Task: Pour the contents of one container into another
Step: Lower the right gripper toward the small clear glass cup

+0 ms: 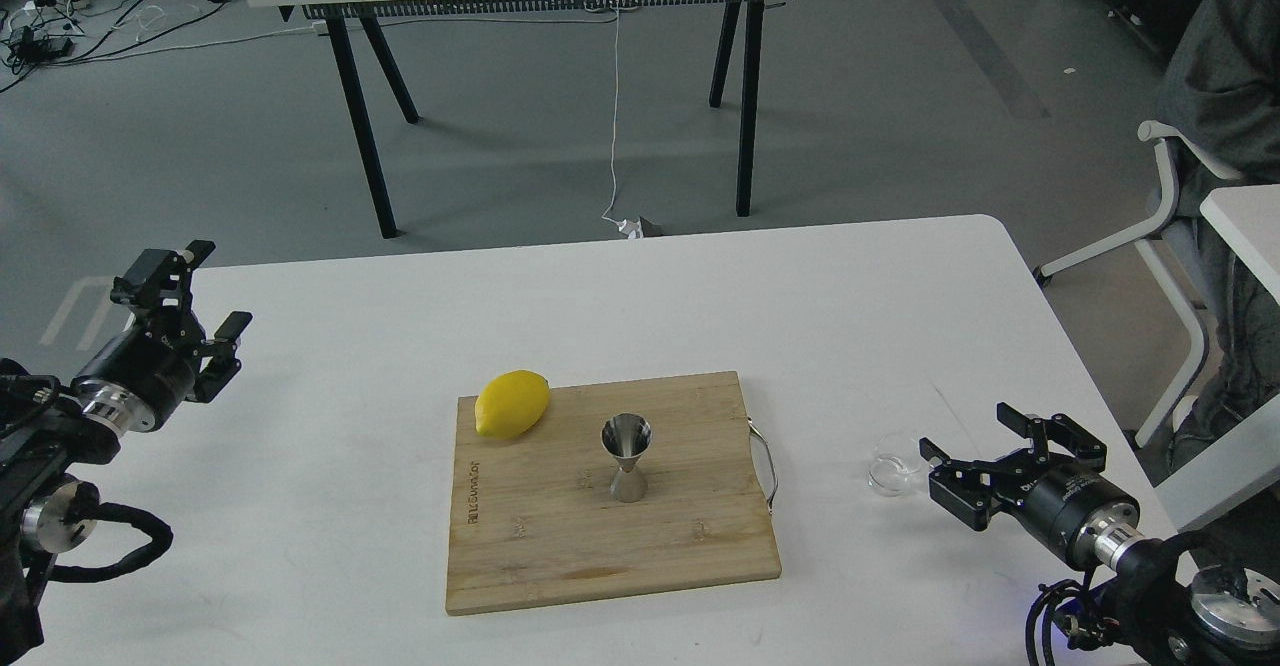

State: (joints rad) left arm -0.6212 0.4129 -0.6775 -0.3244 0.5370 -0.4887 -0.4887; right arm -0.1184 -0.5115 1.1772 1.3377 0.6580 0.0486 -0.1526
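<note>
The small clear glass cup (891,468) stands on the white table (330,566), right of the cutting board. A shiny steel jigger (627,457) stands upright near the middle of the wooden cutting board (560,546). My right gripper (975,446) is open, low over the table just right of the glass cup, its fingers apart and not around the cup. Over the table's far left edge my left gripper (192,291) stands open and holds nothing.
A yellow lemon (512,403) lies on the board's back left corner. The board has a metal handle (768,466) on its right side, facing the cup. A chair (1165,216) and another table stand beyond the right edge.
</note>
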